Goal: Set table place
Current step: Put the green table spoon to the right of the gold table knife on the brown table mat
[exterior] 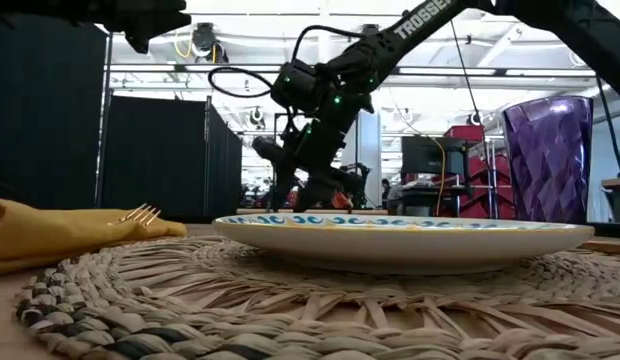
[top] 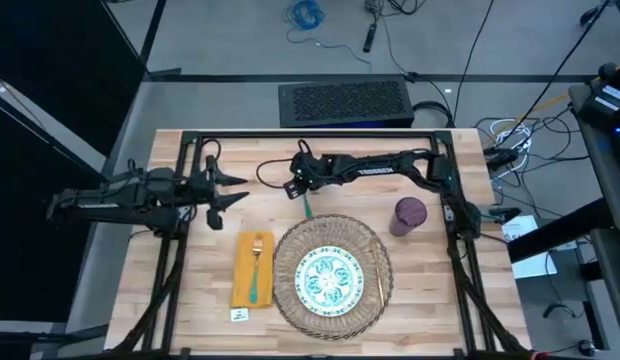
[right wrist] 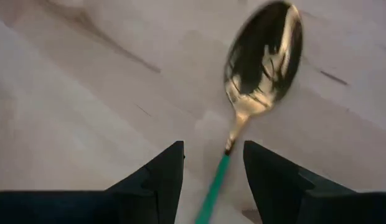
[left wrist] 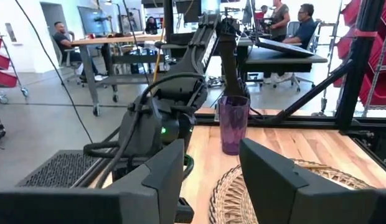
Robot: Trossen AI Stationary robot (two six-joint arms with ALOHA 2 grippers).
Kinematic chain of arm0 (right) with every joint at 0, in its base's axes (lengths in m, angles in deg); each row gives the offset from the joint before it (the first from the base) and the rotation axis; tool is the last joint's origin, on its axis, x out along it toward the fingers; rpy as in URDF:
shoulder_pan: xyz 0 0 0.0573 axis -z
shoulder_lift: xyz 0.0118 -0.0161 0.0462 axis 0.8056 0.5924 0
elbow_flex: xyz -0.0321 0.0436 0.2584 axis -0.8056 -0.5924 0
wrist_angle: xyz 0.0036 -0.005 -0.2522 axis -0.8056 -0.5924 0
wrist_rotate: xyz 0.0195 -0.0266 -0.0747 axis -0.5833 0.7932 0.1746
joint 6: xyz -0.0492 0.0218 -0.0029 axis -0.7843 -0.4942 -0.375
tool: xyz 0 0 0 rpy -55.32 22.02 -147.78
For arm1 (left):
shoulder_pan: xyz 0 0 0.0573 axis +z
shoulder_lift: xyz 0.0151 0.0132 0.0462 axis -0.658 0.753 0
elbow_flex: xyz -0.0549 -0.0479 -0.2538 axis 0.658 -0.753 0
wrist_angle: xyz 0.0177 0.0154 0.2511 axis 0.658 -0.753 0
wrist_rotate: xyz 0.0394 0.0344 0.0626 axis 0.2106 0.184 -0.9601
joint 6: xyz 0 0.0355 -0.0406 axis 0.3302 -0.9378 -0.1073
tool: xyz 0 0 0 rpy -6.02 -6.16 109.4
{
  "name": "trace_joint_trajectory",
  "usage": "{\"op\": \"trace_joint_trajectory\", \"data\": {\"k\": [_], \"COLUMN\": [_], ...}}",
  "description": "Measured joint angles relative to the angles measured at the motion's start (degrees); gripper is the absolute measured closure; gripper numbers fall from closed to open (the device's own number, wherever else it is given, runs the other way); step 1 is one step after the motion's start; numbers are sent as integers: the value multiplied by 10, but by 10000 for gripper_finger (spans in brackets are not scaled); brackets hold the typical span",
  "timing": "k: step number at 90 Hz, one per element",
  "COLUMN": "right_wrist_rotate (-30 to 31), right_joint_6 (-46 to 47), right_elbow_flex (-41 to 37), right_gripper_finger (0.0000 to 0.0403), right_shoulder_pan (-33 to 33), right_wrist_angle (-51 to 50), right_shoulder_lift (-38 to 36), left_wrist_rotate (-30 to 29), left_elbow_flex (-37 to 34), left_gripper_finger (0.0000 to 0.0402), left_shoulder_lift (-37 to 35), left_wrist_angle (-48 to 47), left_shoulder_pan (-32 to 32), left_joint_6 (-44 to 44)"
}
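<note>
A green-handled spoon (right wrist: 258, 68) is between the open jaws of the right gripper (top: 295, 187), just behind the mat (top: 333, 276) (gold bowl on the bare tabletop (top: 190, 300)). On the mat the plate (top: 330, 280) is centred. The napkin (top: 252, 270), bearing a fork (top: 257, 262), lies left of the mat; the cup (top: 409, 216) stands behind its right edge. The left gripper (top: 225, 194) is held left of the spoon, jaws parted and empty.

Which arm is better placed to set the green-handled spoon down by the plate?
The right. The right gripper is already open around the spoon, just behind the woven mat that holds the plate. The left gripper waits open near the table's left side, holding nothing.
</note>
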State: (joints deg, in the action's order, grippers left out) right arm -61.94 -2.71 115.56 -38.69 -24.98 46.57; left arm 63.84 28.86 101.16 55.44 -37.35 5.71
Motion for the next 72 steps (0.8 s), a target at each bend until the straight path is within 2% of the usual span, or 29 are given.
{"op": "trace_joint_trajectory", "data": {"k": [24,35,72], "right_wrist_rotate": [4,30,27], "right_joint_6": [16,19,43], "right_elbow_flex": [0,0,2], "right_gripper_finger": [250,250,250], "right_shoulder_pan": [-1,-5,-24], "right_wrist_angle": [-26,-39,-14], "right_shoulder_lift": [2,2,30], "left_wrist_rotate": [0,0,0], "left_elbow_flex": [0,0,0], "left_gripper_finger": [261,261,261], "left_shoulder_lift": [0,0,0], "left_wrist_angle": [0,0,2], "left_shoulder_pan": [0,0,0], "left_joint_6": [0,0,0]}}
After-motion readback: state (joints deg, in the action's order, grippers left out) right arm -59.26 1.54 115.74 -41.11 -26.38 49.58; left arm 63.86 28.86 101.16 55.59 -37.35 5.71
